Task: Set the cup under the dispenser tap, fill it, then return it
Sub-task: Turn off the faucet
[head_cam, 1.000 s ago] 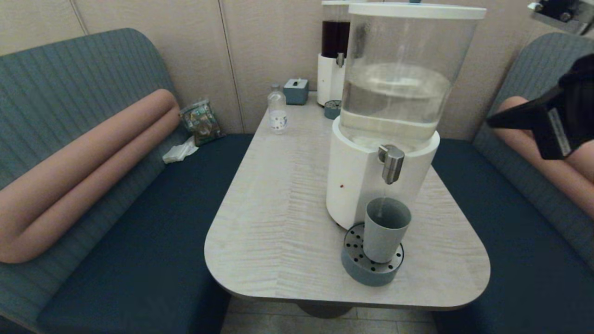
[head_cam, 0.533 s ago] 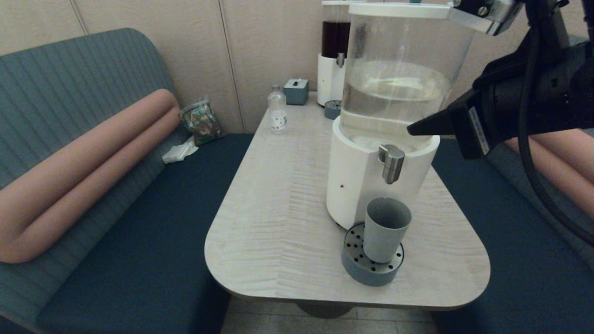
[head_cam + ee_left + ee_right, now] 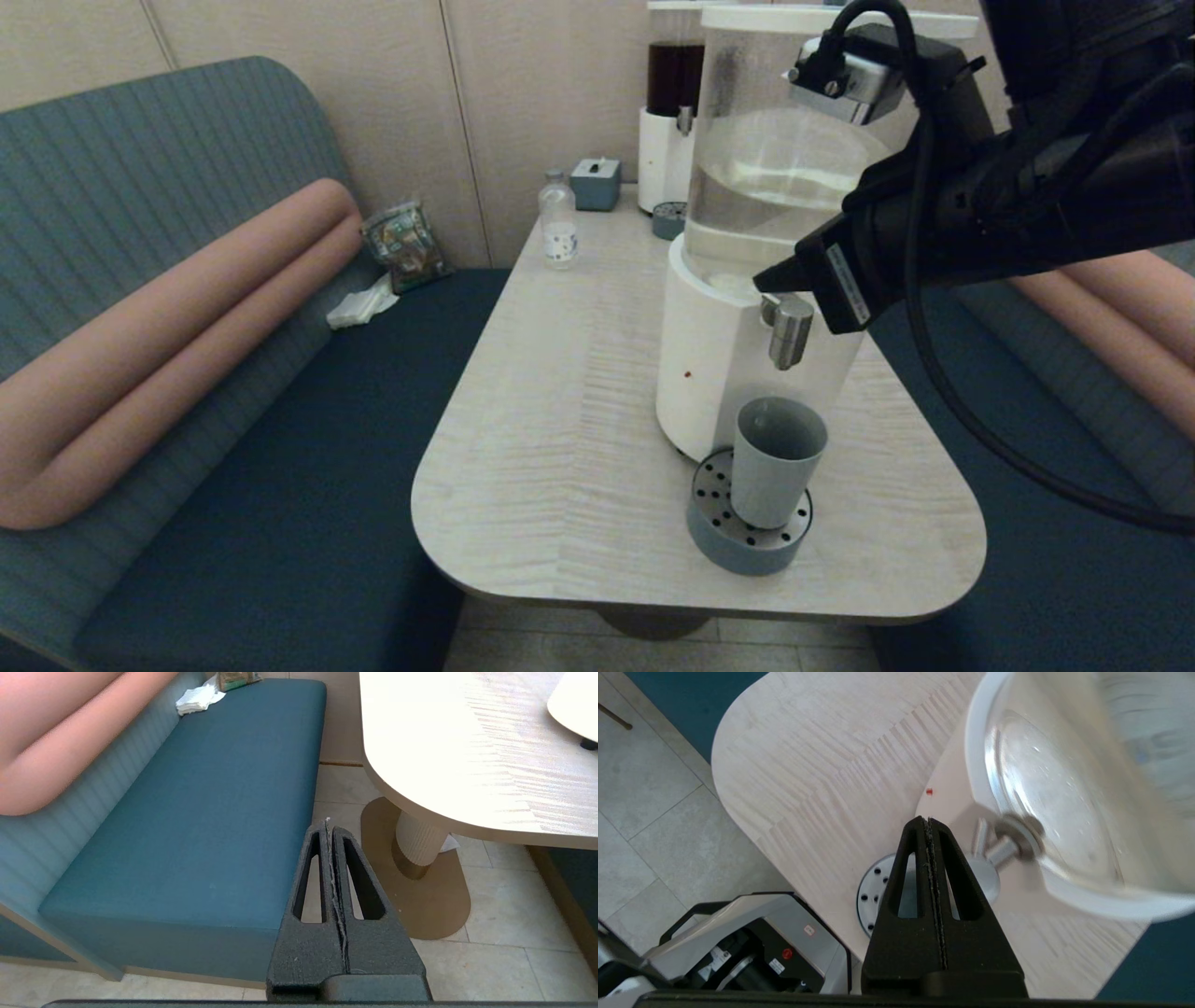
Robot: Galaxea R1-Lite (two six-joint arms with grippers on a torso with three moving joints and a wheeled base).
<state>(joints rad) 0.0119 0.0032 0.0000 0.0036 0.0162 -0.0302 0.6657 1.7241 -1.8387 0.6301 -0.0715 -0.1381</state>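
Observation:
The grey-green cup point(image 3: 775, 459) stands upright on the round perforated drip tray point(image 3: 719, 537), directly below the brushed-steel dispenser tap point(image 3: 790, 329) of the big white-based dispenser point(image 3: 709, 364). My right gripper point(image 3: 761, 278) is shut and empty, its tip just above and beside the tap's top; in the right wrist view the same gripper point(image 3: 928, 820) hangs over the tap point(image 3: 1000, 845) and mostly hides the cup. My left gripper point(image 3: 327, 823) is shut, parked low beside the table over the floor and bench edge.
A narrower dispenser with dark liquid point(image 3: 672, 121), a small bottle point(image 3: 558, 224) and a small box point(image 3: 596, 182) stand at the table's far end. Blue benches point(image 3: 280, 448) flank the table point(image 3: 560, 420). The right arm's cable point(image 3: 980, 429) hangs over the table's right side.
My right arm has swung in from the right edge toward the dispenser, its tip now at the tap's top. The thin stream seen falling into the cup at first no longer shows.

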